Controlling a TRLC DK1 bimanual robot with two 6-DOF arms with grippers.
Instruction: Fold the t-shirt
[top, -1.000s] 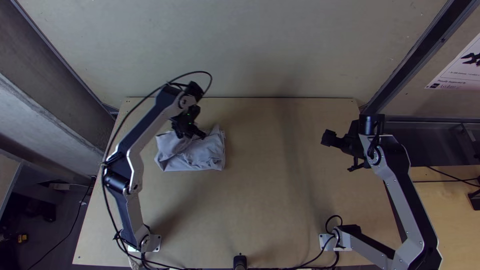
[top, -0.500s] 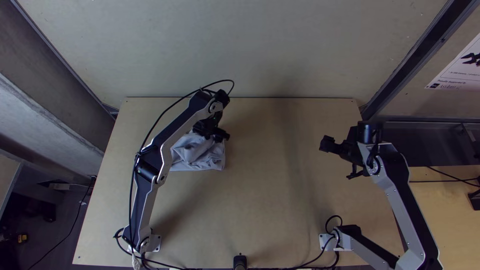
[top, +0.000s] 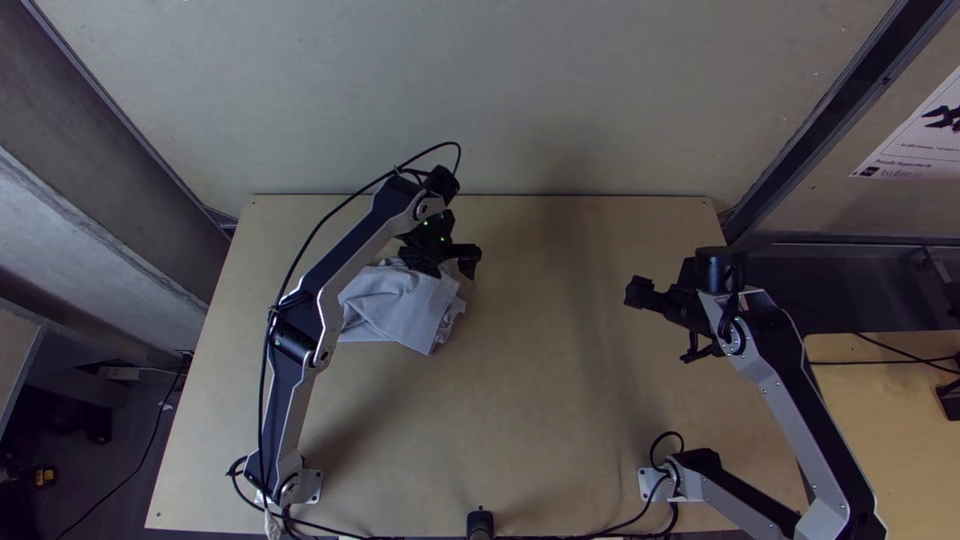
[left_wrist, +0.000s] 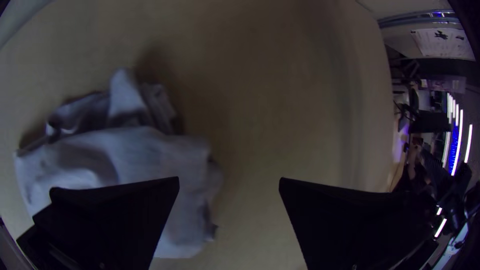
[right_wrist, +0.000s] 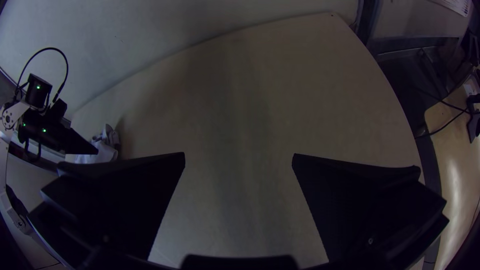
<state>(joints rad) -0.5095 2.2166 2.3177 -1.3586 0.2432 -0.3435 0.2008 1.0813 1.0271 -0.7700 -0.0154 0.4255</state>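
Left gripper (top: 453, 272) is released: fingers spread wide, over the far side of the t-shirt (top: 395, 300), toward its end nearest the table's middle. Left wrist view has one finger (left_wrist: 120, 215) above the cloth, the other (left_wrist: 340, 215) over bare wood; some of the shirt's edge sits between. Can't tell if the finger above the shirt touches it. Right gripper (top: 662, 325) also released, fingers well apart, above the right part of the table (top: 560, 420), well away from the shirt. Shirt is on the left half of the table, toward the far edge, partly behind the left arm (top: 288, 400) as seen from the top. It's light grey, folded into a small bundle. Broad smooth panel on top, stacked edges along the side toward the table's middle, one corner pointing at the near edge. Far side is bunched, with a raised peak of cloth and dark creases in the left wrist view. Exact fold count: can't tell. Right arm (top: 800, 410) bends out past the right side of the table, then back in. Black cable (top: 265, 375) runs along the left arm and loops above its wrist. Small black device (top: 480, 524) at the near edge, between the bases. Printed sheet (top: 915, 145) on the panel at far right.
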